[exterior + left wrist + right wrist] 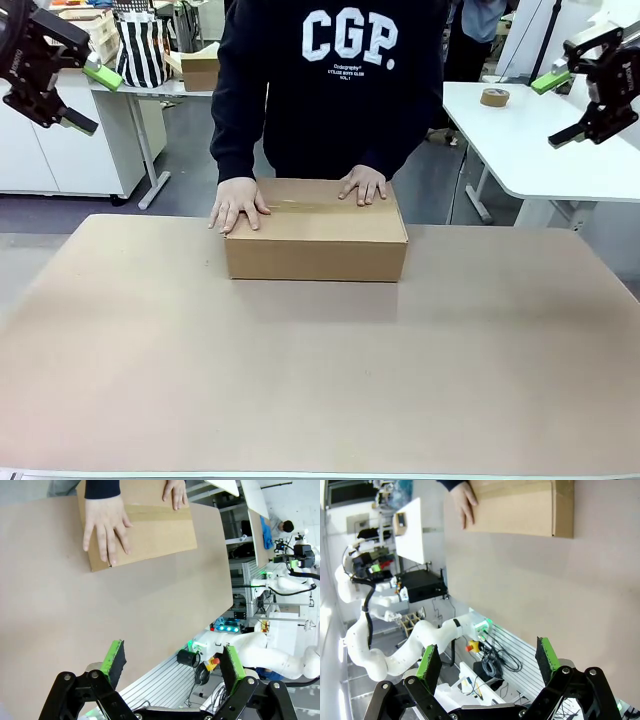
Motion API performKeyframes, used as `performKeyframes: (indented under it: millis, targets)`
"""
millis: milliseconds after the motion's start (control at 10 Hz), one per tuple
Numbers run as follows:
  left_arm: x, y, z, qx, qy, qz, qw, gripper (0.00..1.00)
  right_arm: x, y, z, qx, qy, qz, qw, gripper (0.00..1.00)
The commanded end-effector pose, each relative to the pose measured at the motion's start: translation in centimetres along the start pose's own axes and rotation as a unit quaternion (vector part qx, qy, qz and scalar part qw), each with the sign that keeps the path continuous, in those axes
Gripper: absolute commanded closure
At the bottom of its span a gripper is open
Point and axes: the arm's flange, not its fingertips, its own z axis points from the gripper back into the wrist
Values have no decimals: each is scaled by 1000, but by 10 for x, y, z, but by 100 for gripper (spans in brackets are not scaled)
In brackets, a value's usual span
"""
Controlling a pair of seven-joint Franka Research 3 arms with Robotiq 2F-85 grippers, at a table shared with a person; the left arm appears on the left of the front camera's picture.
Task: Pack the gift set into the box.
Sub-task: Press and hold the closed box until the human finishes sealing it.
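The brown cardboard box (315, 240) sits closed on the far middle of the table, a strip of tape along its top seam. A person's two hands (238, 205) press flat on its lid. The gift set is hidden. My left gripper (82, 90) hangs open, high at the upper left, well clear of the box (145, 527). At the upper right my right gripper (560, 108) hangs open too, with nothing between its fingers. The left wrist view has the left gripper (172, 665) open above the table's near edge. The right gripper (487, 662) is open, with the box (520, 507) far ahead.
The tan table (320, 380) spreads wide in front of the box. A white side table (520, 140) at the right back carries a roll of tape (494, 97). Behind the person stand a striped bag (143, 50) and shelves with clutter.
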Motion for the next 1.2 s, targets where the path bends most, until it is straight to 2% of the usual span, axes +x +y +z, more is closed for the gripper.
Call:
performKeyframes:
  millis: [0,1100]
  targets:
    - [-2,-1,-1,-2,0,-1,1000,0,0,4,2,-6,5,-8,1000,0]
    - [-2,-1,-1,-2,0,-1,1000,0,0,4,2,-6,5,-8,1000,0]
